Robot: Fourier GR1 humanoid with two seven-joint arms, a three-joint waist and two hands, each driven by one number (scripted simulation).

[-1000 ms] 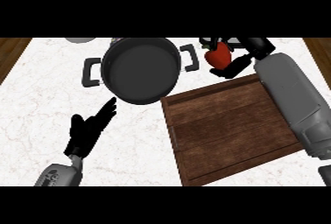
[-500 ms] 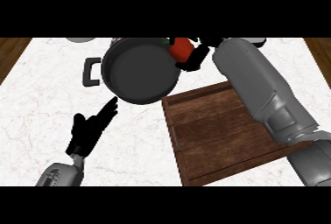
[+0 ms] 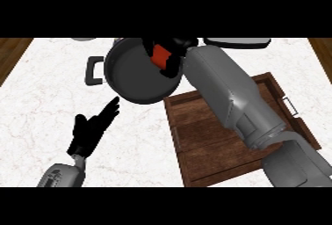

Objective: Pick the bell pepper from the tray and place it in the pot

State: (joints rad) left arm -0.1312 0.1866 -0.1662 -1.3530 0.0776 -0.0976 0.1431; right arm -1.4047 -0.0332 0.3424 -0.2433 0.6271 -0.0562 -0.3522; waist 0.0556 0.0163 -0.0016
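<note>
The red bell pepper (image 3: 159, 55) is held in my right hand (image 3: 172, 52), whose black fingers curl round it above the far right part of the dark pot (image 3: 133, 74). The pot stands on the marble counter with a handle on its left side. My right forearm stretches across the wooden tray (image 3: 214, 145), which lies at the right with nothing visible on it. My left hand (image 3: 91, 129) rests open on the counter in front of the pot, fingers pointing toward it.
A grey object (image 3: 236, 42) sits at the counter's far edge to the right. Wooden floor shows past the counter at both far corners. The tray has a metal handle (image 3: 291, 107) on its right side.
My right hand has carried the pepper leftward from beyond the tray's far edge to over the pot. The left hand has stayed still.
</note>
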